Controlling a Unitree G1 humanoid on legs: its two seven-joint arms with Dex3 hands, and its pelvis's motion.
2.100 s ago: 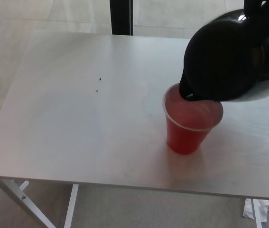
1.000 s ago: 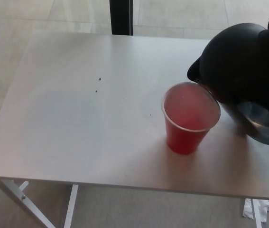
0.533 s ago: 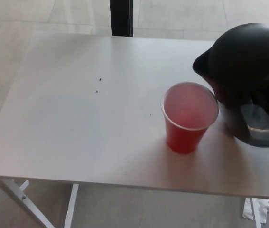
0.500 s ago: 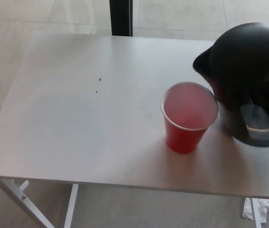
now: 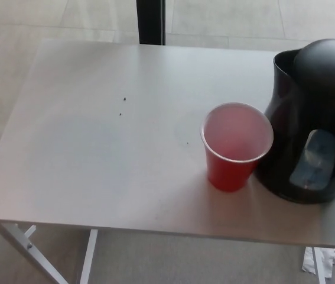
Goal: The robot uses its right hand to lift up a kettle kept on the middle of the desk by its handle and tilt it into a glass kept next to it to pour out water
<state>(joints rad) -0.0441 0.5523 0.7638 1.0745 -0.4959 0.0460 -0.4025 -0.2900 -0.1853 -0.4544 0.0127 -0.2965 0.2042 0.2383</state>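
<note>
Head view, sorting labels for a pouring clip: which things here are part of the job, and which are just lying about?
Part of the job:
kettle, standing upright on the table
red cup, just left of the kettle

Just lying about:
small dark specks on the table
scrap of paper on the floor
dark post behind the table

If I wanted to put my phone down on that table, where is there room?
The whole left and middle of the white table is bare, from its left edge to the red cup, apart from two tiny dark specks. The strip behind the cup is free too. The right side is crowded: the black kettle stands upright right beside the cup.
</note>
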